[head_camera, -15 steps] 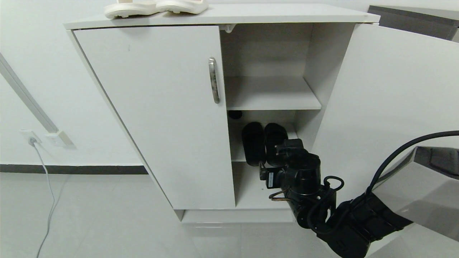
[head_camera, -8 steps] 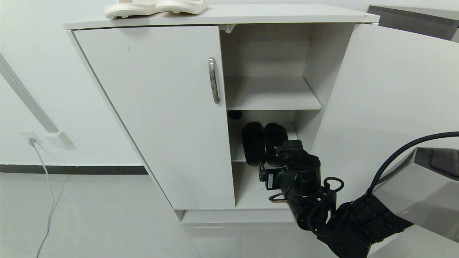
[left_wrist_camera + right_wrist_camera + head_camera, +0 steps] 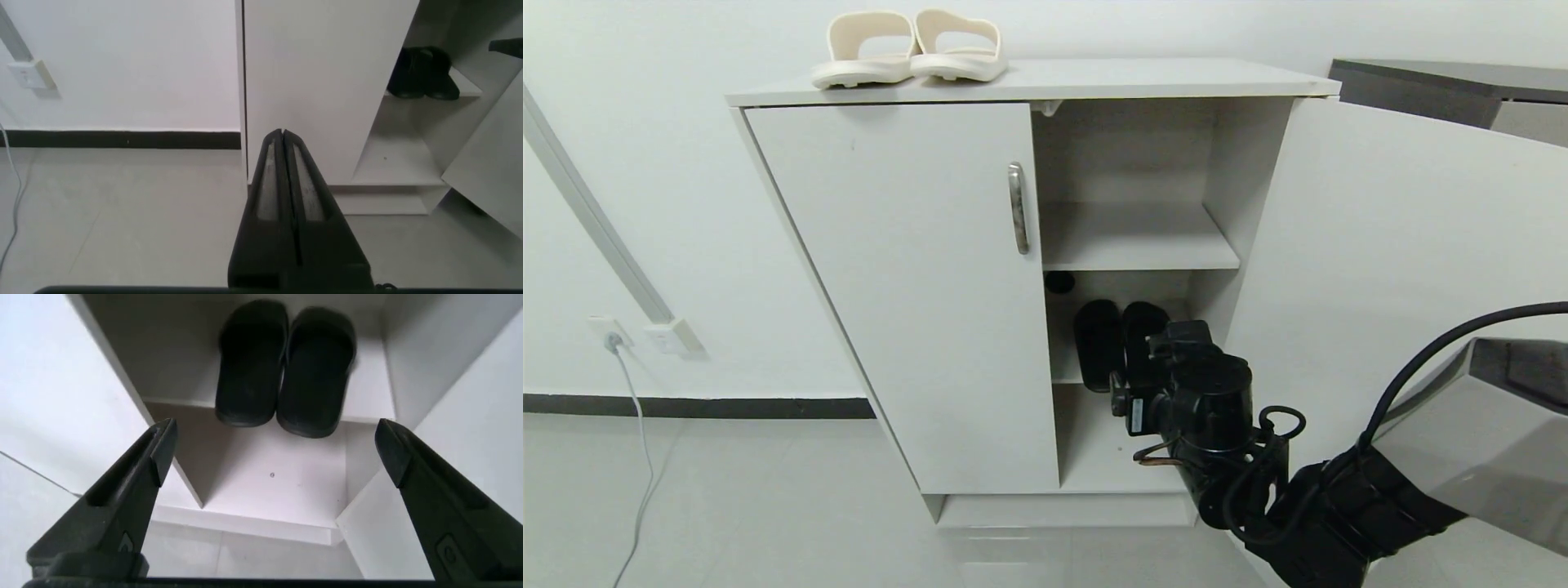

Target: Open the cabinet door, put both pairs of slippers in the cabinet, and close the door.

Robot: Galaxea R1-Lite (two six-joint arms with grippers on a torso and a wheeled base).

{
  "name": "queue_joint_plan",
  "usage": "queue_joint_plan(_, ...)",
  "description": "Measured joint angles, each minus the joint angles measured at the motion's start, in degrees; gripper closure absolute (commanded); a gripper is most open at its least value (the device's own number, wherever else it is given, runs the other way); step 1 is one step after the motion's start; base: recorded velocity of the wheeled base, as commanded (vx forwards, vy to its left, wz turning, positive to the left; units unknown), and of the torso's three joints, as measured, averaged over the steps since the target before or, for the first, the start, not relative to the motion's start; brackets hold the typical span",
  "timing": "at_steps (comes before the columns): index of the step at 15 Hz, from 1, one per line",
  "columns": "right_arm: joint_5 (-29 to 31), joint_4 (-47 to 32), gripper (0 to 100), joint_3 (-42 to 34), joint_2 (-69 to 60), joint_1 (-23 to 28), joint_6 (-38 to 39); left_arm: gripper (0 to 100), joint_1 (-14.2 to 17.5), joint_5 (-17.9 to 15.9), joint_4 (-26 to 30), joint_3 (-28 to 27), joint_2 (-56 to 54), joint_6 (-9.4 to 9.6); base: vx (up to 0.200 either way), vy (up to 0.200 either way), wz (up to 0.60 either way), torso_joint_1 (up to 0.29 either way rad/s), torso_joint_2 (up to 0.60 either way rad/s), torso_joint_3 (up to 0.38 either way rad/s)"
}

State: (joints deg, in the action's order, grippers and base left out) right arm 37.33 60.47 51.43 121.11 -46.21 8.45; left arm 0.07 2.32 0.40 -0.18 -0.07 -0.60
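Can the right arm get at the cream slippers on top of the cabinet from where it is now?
Probably yes. The cream slippers lie uncovered on the cabinet top, and the right gripper is open and empty. It is low, at the black slippers, so it must rise.

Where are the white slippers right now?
In the head view, the white slippers sit side by side on top of the cabinet, toward its left end, above the closed left door.
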Motion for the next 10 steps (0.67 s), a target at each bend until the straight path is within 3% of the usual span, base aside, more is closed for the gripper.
queue_joint_plan(10,1.83,-0.01,0,-0.13,-0.06,-0.06,0.0,100,0.0,0.06,-0.07,0.07,0.0,0.09,0.0,0.0,0.0,0.0,0.0,0.009)
